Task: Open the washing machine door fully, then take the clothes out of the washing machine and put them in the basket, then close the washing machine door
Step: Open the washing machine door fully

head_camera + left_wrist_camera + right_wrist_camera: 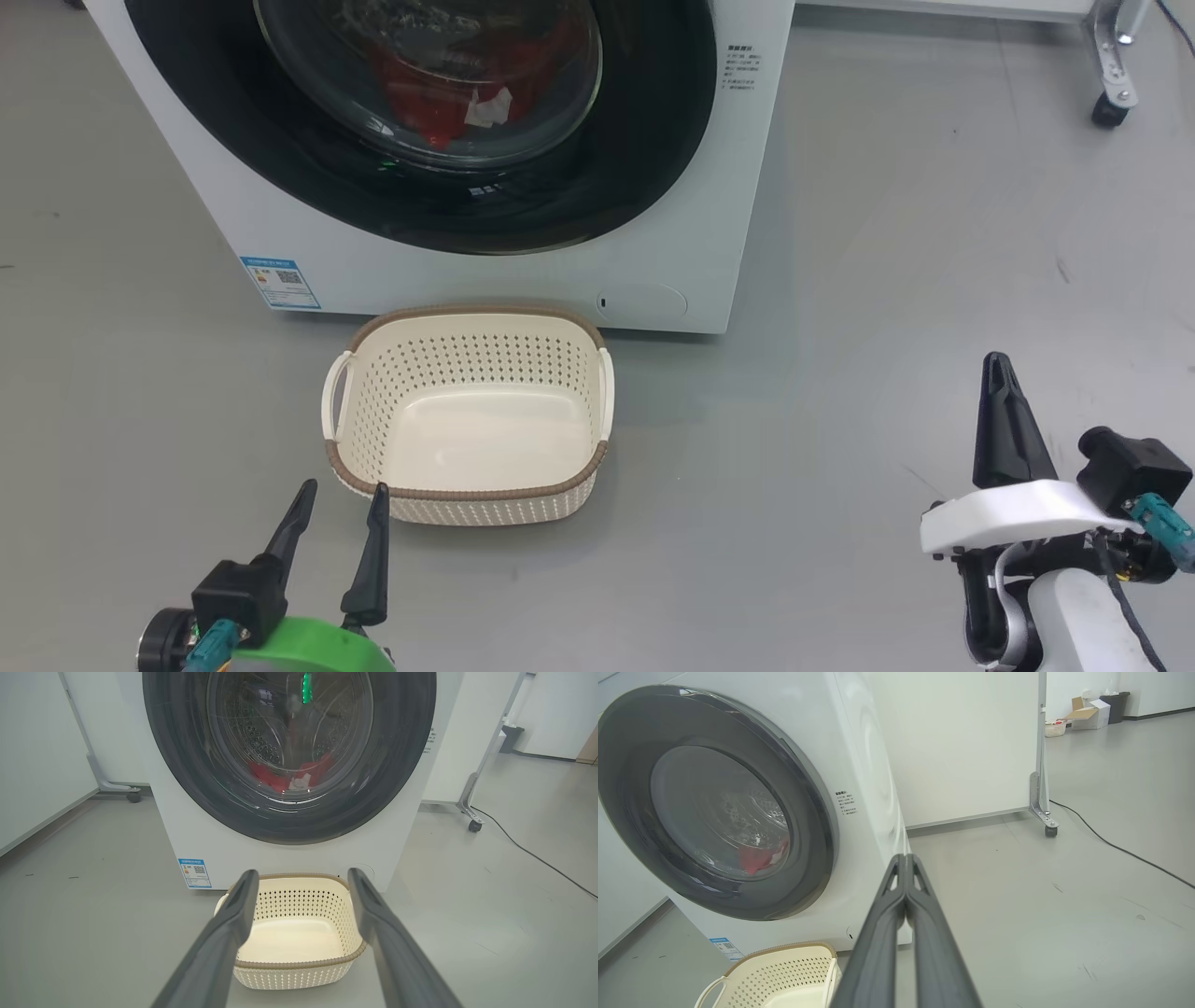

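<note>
- You see the washing machine door (pixel 431 201) shut flat against the front of the machine, its glossy black rim ringing the bulging glass bowl.
- Behind that glass the clothes (pixel 407 93) lie low in the drum: a red heap with a white label tag showing. In the left wrist view the same clothes (pixel 268 775) sit at the bottom of the perforated steel drum.
- The washing machine (pixel 719 233) stands on the grey floor (pixel 840 448), with a small blue sticker (pixel 280 282) low on its front, towards your left.
- The basket (pixel 476 311) sits on the floor just in front of the machine, below the door, its long side towards you. Its smooth cream bottom is in view.
- Your left gripper (pixel 344 487) hangs just short of the basket's near left corner. Its two dark fingers are spread wide, with only air between them. In the left wrist view they frame the basket.
- Your right gripper (pixel 997 364) is well apart from the basket, out to the right over the floor. In the right wrist view its fingers (pixel 896 914) are pressed together tip to tip and point past the machine's right front corner.
- Farther right, a wheeled metal foot (pixel 1045 821) holds up a white partition, and a black cable (pixel 1111 845) runs across the floor.
</note>
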Motion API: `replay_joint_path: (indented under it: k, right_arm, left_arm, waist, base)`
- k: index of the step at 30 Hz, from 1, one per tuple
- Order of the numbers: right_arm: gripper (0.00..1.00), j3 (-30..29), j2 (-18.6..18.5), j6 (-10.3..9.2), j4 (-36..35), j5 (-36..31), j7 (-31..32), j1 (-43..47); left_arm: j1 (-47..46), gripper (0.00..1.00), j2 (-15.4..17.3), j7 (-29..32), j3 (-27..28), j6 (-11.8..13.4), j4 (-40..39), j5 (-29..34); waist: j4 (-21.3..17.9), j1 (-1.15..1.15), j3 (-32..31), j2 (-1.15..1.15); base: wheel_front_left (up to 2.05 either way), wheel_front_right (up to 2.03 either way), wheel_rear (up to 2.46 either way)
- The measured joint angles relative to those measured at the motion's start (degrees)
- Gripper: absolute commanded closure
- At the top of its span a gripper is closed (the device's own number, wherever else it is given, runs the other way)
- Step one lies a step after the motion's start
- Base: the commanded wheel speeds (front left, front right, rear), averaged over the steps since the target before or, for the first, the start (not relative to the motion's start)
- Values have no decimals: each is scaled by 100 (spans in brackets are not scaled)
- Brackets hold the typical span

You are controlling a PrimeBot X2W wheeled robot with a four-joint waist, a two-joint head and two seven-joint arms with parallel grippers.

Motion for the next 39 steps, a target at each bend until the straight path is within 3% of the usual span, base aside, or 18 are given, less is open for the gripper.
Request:
replay_joint_path:
  k: [10, 21, 39]
  right_arm:
    - [100, -416, 25, 127, -211, 794, 22, -517]
    - [100, -883, 21, 200, -501, 1709, 560, -1729]
    - [100, -1232, -469, -159, -442, 2218, 1605, -3818]
  left_arm:
    - [-286, 0, -8, 0, -166, -51, -38, 0]
    - [-699, 0, -21, 0, -338, -94, -118, -85]
    - [-1255, 0, -54, 0, -716, -142, -182, -369]
  waist:
    - [240, 0, 424, 0]
    - [535, 0, 1032, 0]
    - [1198, 1, 1981, 0]
  base:
    - [0, 0, 0]
    - [0, 0, 0]
    - [0, 0, 0]
